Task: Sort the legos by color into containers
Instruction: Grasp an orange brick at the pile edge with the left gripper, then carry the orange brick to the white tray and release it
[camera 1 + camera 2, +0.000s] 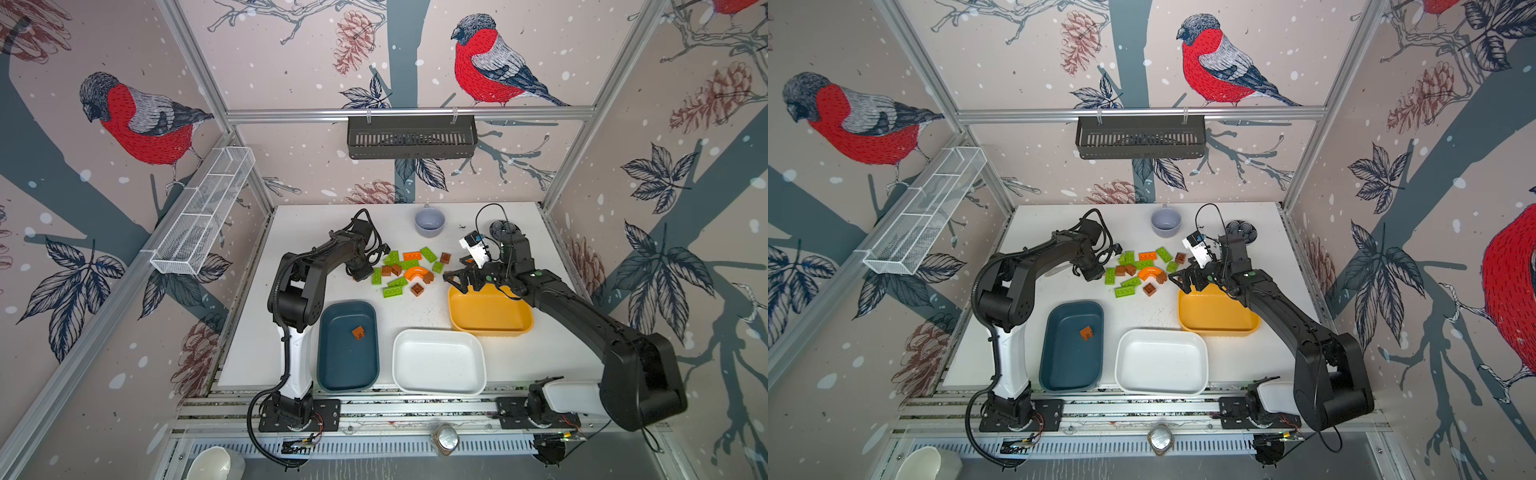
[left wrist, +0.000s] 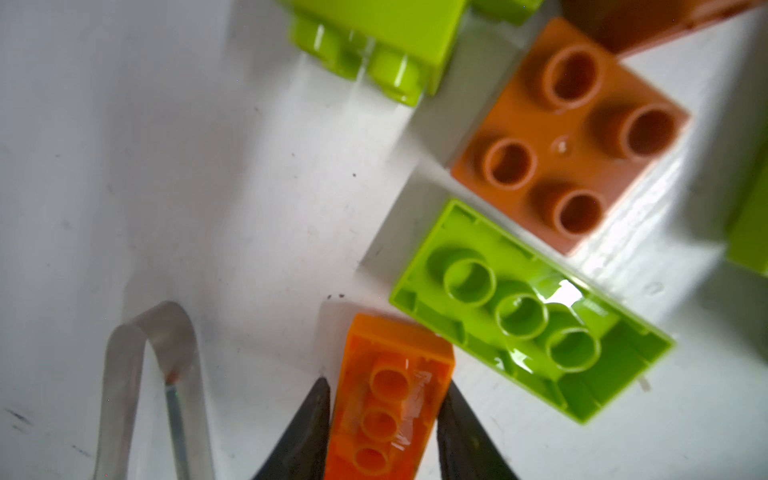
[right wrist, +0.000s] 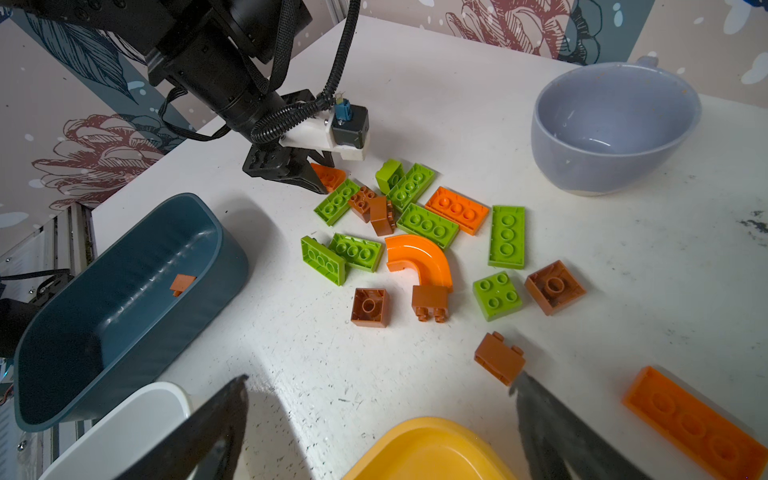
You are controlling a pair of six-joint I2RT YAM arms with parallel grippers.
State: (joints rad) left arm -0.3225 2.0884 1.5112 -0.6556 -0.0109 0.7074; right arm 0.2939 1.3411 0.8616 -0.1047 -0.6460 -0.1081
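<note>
**K:** Left fingers [image 2: 305, 432], state?

**M:** Pinching one orange plate [image 2: 390, 399], underside up, one finger on each long side. Just beyond the fingertips lies a lime-green plate [image 2: 532, 307], also underside up, with a brown block [image 2: 569, 137] past that. Bent metal tongs [image 2: 145, 374] lie just beside one finger.

**K:** Right fingers [image 3: 216, 424]?

**M:** Spread wide, gripping nothing. They hang over the far rim of the yellow tray [image 1: 490, 320]. A stray brown block [image 3: 498, 357] sits right at one fingertip. A long orange plate [image 3: 698, 424] lies outside that same finger.

**K:** The rest of the legos [image 1: 409, 264]?

**M:** A loose heap on the desk [image 1: 519, 357], between the two sets of fingers and reaching up to the left ones. A grey cup [image 3: 615, 124] stands near the back edge of the desk.

**K:** Count, right wrist view.

**M:** Lime-green: eight. Brown: six. Orange on the desk: four, counting the orange arch [image 3: 419, 262] and the pinched plate. Trays: three.

**K:** Contents?

**M:**
- Teal tray [image 1: 345, 365], back toward the arm's base from the left fingers: one small piece [image 1: 358, 332], orange or brown, cannot tell which.
- White tray [image 1: 438, 361], between the other two: bare floor.
- Yellow tray: what shows of its floor is bare.
</note>
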